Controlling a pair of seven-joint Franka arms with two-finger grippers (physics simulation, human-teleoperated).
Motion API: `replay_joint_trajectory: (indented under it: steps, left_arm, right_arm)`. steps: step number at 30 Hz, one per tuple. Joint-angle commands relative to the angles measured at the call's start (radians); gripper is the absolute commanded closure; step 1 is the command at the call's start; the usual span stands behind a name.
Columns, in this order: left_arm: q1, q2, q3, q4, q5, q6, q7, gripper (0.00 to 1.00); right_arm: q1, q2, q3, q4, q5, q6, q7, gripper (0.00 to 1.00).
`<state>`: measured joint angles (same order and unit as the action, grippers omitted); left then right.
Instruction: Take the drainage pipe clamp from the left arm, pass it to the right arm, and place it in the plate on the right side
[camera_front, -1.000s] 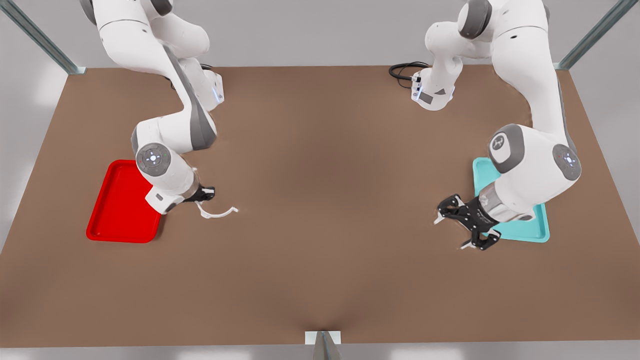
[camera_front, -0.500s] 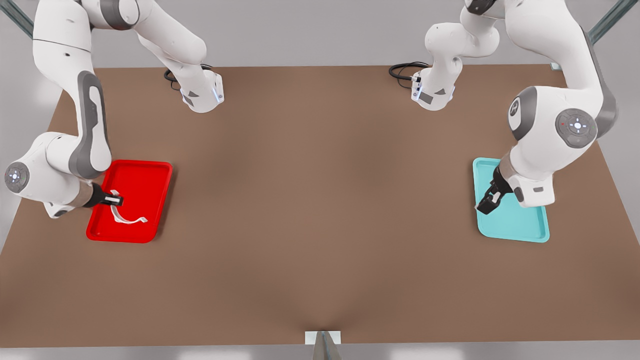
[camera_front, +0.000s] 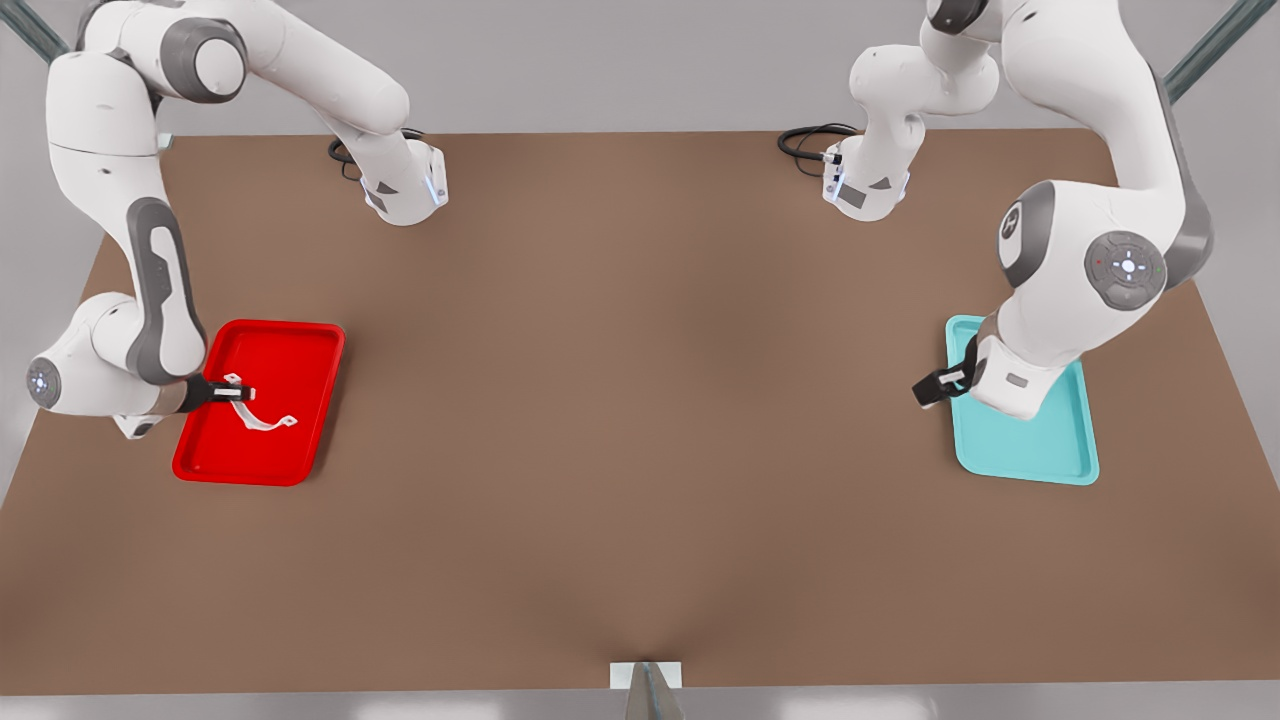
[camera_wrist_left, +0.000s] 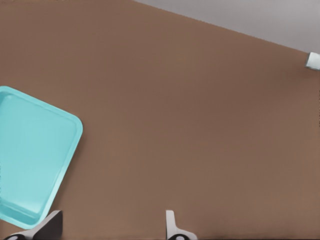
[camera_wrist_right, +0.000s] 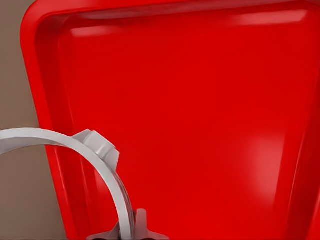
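The drainage pipe clamp (camera_front: 262, 419) is a thin white half-ring with end tabs, hanging just over the plate (camera_front: 300, 350), a glossy red tray at the front view's left. My right gripper (camera_front: 236, 395) is shut on one end of it, reaching in from the tray's outer side. In the right wrist view the clamp (camera_wrist_right: 102, 152) arcs away from the gripper (camera_wrist_right: 134, 229) above the plate's floor (camera_wrist_right: 200, 125). My left gripper (camera_front: 935, 388) hovers at the front view's right; in the left wrist view the left gripper (camera_wrist_left: 110, 227) is open and holds nothing.
A teal tray (camera_front: 1050, 450) lies under the left arm's wrist at the front view's right, and the teal tray (camera_wrist_left: 30, 150) sits beside the open fingers. Both arm bases and black cables stand at the table's far edge. Brown tabletop spans between the trays.
The right gripper has shifted the clamp slightly toward the far side above the red tray and turned it. The left gripper swung out past the teal tray's inner edge.
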<state>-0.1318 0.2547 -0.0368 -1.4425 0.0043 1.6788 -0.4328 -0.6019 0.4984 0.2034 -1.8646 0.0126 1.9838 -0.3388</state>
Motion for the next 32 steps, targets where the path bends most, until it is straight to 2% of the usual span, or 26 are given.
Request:
replay_joint_trajectory:
  steps: [1,5,6,7,8,13,14,16,18,19,20,22,23,24,25,26,27,32]
  left_arm:
    - [0.0,0.0,0.0,0.001,-0.003,-0.004,0.422,0.0]
    - [-0.002,0.006,0.0,0.001,-0.003,-0.004,0.421,0.0]
    - [-0.002,0.008,0.0,0.001,-0.003,-0.004,0.421,0.0]
    - [-0.002,0.008,0.0,0.001,-0.003,-0.004,0.419,0.0]
    - [-0.002,0.008,0.0,0.001,-0.003,-0.004,0.41,0.0]
    - [-0.006,0.008,0.0,0.001,-0.001,-0.004,0.407,0.0]
    - [-0.008,0.008,0.0,0.001,0.002,-0.005,0.407,0.0]
    - [-0.008,0.006,0.0,0.002,0.011,-0.024,0.413,0.0]
    - [-0.008,0.006,0.0,0.01,0.013,-0.025,0.413,0.0]
    - [-0.008,0.006,0.0,0.017,0.013,-0.031,0.413,0.0]
    - [-0.008,0.006,0.0,0.025,0.014,-0.04,0.413,0.0]
    - [-0.008,0.008,0.0,0.025,0.014,-0.039,0.413,0.0]
    - [-0.008,0.008,0.0,0.025,0.014,-0.039,0.413,0.0]
    - [-0.008,0.008,0.0,0.025,0.016,-0.039,0.413,0.0]
    - [-0.008,0.008,0.0,0.025,0.016,-0.039,0.413,0.0]
    - [-0.008,0.009,0.0,0.025,0.016,-0.039,0.413,0.0]
    - [-0.008,0.009,0.0,0.025,0.016,-0.039,0.413,0.0]
    - [-0.008,0.014,0.0,0.025,0.016,-0.037,0.414,0.0]
  right_arm:
    - [-0.009,0.015,0.001,0.002,0.003,0.035,-0.25,0.79]
    - [-0.009,0.028,-0.001,0.005,0.001,0.035,-0.258,0.79]
    - [-0.009,0.029,-0.001,0.005,-0.002,0.035,-0.258,0.33]
    - [-0.007,0.029,-0.001,0.005,0.0,0.038,-0.255,0.1]
    - [-0.006,0.029,-0.001,0.004,0.0,0.05,-0.255,0.0]
    - [0.004,0.022,0.002,0.038,-0.005,0.046,-0.256,0.0]
    - [0.005,-0.017,0.044,0.068,-0.01,0.041,-0.253,0.0]
    - [0.008,-0.143,0.201,0.162,-0.104,0.001,-0.172,0.0]
    - [0.013,-0.144,0.441,0.421,-0.252,-0.223,0.067,0.0]
    - [0.014,-0.144,0.527,0.495,-0.267,-0.312,0.171,0.0]
    - [0.014,-0.15,0.58,0.548,-0.269,-0.396,0.228,0.0]
    - [0.01,-0.192,0.701,0.548,-0.312,-0.482,0.398,0.0]
    - [0.066,-0.241,0.667,0.541,-0.304,-0.488,0.405,0.0]
    - [0.329,-0.274,0.396,0.544,-0.29,-0.5,0.393,0.0]
    - [0.56,-0.333,0.083,0.536,-0.176,-0.505,0.363,0.0]
    - [0.741,-0.38,-0.119,0.478,-0.148,-0.488,0.346,0.0]
    - [0.778,-0.383,-0.159,0.47,-0.148,-0.493,0.346,0.0]
    - [0.783,-0.36,-0.153,0.47,-0.112,-0.517,0.411,0.0]
